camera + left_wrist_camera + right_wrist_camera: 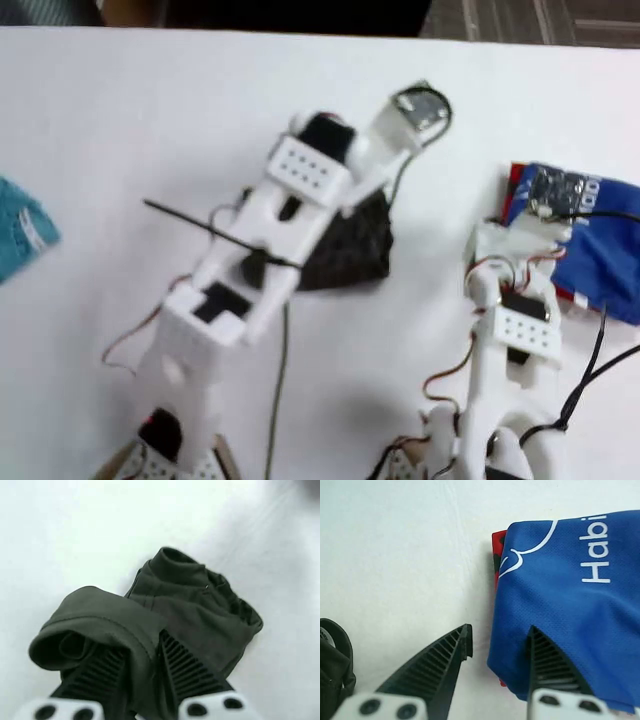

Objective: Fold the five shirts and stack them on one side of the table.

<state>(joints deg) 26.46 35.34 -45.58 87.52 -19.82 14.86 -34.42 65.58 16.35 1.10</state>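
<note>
White bench (150, 100): left claw (142, 647) clamps the dark shirt (200, 615) by its fold; stack (590, 250) lies rightward, under the wide right claw (500, 630).

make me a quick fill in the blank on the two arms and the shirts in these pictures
1. The left end effector is ___ on the dark shirt.
2. The right end effector is ___.
3. The blue shirt lies ___ the red shirt.
Missing words: shut; open; on.
</note>
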